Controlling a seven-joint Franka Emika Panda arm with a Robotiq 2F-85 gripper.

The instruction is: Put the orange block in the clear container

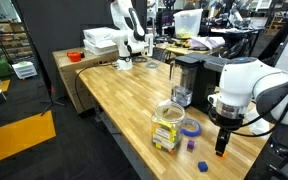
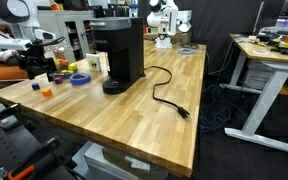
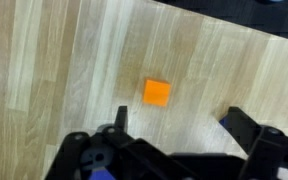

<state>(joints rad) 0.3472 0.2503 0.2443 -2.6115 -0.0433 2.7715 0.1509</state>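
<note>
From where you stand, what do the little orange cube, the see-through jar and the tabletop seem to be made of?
Orange cube: painted wood or plastic, I can't tell which; even matte colour, no shine. Jar: likely clear plastic; small coloured cubes show through its wall. Tabletop: wood, butcher-block style; joined strips with visible grain, slight sheen.

On the table [image 3: 54, 60], the block [image 3: 157, 92] lies mid-frame above my claw [image 3: 176, 116]; in an exterior view, the container [image 1: 167, 127] stands left of it.
</note>
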